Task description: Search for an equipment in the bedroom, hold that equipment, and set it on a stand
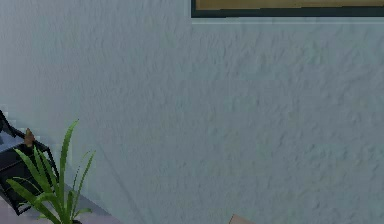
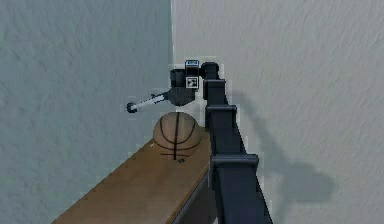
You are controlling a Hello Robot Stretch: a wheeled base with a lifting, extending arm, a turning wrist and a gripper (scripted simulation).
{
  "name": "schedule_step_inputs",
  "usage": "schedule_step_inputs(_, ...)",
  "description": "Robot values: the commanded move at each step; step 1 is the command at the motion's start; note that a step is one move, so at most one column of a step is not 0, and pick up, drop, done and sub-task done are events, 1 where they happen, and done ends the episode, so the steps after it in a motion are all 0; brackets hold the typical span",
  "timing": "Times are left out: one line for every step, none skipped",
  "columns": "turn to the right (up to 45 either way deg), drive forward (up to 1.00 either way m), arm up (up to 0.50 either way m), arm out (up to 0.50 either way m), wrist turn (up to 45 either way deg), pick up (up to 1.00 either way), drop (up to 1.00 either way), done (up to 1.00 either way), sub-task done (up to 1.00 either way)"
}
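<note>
A brown basketball [image 2: 178,137] with dark seams rests on a wooden top [image 2: 120,185], close to the room's corner. My arm [image 2: 232,150], a dark bar, rises from the bottom edge beside the ball. At its far end sit the white marker squares and the gripper [image 2: 132,105], whose thin fingers [image 2: 150,101] reach left, just above the ball. Bare wall lies behind the fingertips, so the gripper holds nothing.
A pale textured wall is close ahead, with a framed picture [image 1: 288,8] at its top. A green leafy plant [image 1: 52,185] and a dark piece of furniture [image 1: 12,160] stand at the forward view's lower left. Two walls meet behind the wooden top.
</note>
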Motion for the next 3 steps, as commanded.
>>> schedule_step_inputs(0.0,0.00,0.00,0.00,30.0,0.00,0.00,0.00,0.00)
schedule_step_inputs(0.0,0.00,-0.30,0.00,0.0,0.00,0.00,0.00,0.00)
schedule_step_inputs(0.0,0.00,0.00,0.00,0.0,1.00,0.00,0.00,0.00)
